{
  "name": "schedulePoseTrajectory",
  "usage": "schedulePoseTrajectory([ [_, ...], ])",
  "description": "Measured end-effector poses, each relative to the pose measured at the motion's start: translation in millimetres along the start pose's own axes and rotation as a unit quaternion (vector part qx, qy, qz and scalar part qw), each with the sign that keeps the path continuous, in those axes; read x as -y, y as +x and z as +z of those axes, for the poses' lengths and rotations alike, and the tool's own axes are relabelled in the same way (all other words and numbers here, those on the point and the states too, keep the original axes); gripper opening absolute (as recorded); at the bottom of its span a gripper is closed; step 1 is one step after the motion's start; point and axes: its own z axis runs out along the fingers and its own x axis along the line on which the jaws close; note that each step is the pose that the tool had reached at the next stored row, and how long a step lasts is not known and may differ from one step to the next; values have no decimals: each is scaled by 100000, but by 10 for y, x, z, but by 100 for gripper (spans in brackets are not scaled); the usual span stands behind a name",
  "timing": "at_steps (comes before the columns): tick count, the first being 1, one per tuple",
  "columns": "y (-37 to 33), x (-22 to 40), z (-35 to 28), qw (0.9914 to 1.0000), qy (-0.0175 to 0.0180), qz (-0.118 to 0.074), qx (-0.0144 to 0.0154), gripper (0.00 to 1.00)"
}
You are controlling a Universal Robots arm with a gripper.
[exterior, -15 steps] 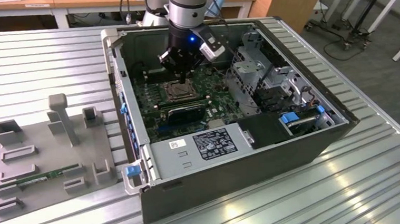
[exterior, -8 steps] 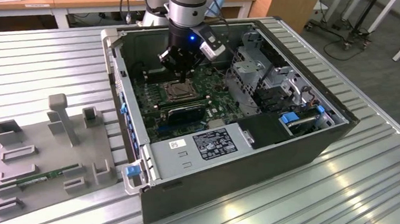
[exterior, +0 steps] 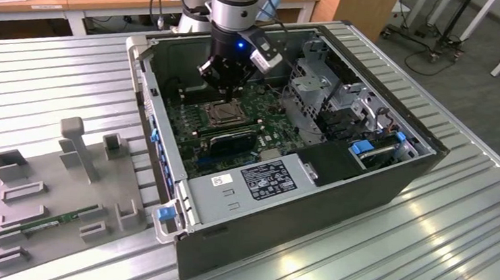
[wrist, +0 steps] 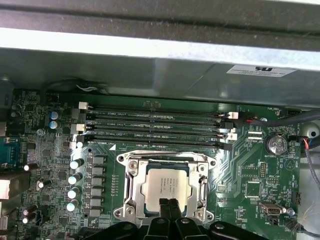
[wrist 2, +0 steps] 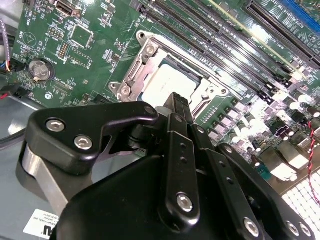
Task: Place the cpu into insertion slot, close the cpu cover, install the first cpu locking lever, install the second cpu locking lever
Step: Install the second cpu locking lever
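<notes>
The cpu (wrist: 165, 186) lies flat in the insertion slot (wrist: 131, 186) on the green board, its dull metal face up. The silver cpu cover (wrist: 165, 161) lies down around it, and the chip shows through the cut-out. In both wrist views my gripper (wrist: 168, 204) hangs just above the socket's edge, shut with its two black fingers pressed together and nothing between them. The second wrist view shows the cpu (wrist 2: 167, 82) past the gripper (wrist 2: 178, 100). In the exterior view the gripper (exterior: 224, 97) reaches down into the open computer case, right over the insertion slot (exterior: 219, 115).
Long black memory slots (wrist: 157, 127) run beside the socket. Case walls (exterior: 152, 100), a drive cage (exterior: 324, 86) and a power supply (exterior: 260, 177) hem the board in. A grey fixture (exterior: 61, 193) holding a memory stick (exterior: 55, 222) sits at the exterior view's left.
</notes>
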Motion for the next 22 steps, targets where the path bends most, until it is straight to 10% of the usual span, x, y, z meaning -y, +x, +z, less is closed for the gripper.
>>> schedulePoseTrajectory([
  [22, 1, 47, -21, 100000, 3, 2, -4, 11],
])
